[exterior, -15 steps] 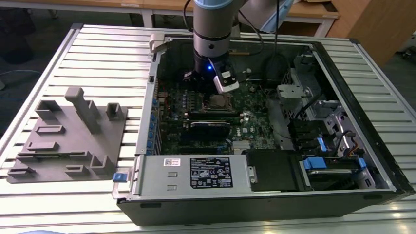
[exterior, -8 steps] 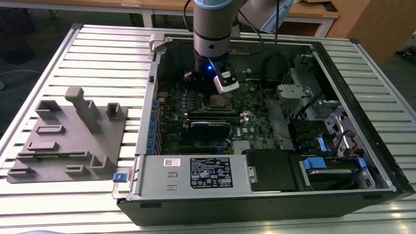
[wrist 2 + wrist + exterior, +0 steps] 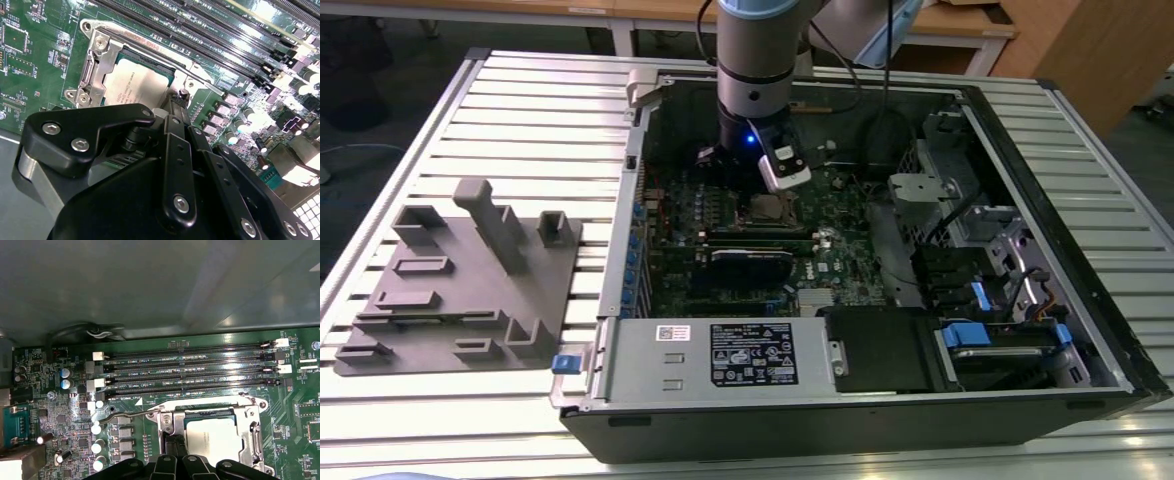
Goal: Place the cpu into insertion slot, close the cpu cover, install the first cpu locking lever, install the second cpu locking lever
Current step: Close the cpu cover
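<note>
1 arm point(image 3: 754, 50) reaches straight down into an open computer case point(image 3: 1101, 290) that lies on a slatted metal tabletop point(image 3: 520, 110). Grey moulded fixture block point(image 3: 454, 290) sits on the tabletop at the exterior view's left, well apart from the case. Silver power supply box point(image 3: 720, 355) is in the case's near edge.

Hand point(image 3: 176, 102) hangs low over the green motherboard point(image 3: 295, 450), right at the socket's edge. Its black fingers point(image 3: 170, 450) are drawn together, narrow, with no gap seen between them. Can't tell whether they pinch anything.

The cpu point(image 3: 212, 437) is seated in the insertion slot point(image 3: 210, 412), silvery top facing up, black rim showing just beside it. The cpu cover point(image 3: 250, 435) lies down flat around the cpu, with the chip's top showing through its window.

1 thin metal locking lever point(image 3: 130, 414) runs along the socket side nearest the 4 long black memory slots point(image 3: 190, 365). Its hooked end sticks out past the frame. Can't tell whether it is latched. In the second wrist view the same rod crosses just beside the fingertips.
</note>
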Robot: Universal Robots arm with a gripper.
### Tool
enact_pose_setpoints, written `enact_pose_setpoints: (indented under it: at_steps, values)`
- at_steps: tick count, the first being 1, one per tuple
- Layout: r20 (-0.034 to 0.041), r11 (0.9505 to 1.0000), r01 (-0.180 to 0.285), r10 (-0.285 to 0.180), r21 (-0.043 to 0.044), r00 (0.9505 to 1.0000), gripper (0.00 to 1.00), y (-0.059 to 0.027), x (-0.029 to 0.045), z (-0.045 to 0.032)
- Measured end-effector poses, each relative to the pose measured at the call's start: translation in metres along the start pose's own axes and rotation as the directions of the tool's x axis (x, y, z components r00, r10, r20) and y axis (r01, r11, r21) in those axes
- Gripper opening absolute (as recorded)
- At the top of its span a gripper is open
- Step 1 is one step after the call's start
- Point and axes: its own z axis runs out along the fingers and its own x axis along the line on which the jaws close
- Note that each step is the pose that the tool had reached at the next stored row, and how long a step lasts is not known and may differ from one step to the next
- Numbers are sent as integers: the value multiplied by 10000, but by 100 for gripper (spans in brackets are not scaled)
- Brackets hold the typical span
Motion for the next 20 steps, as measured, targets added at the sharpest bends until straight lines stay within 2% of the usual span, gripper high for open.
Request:
enact_pose_setpoints:
  at_steps: [20]
  values:
    - [0,10000,0,0,0,10000,11,0,0,2]
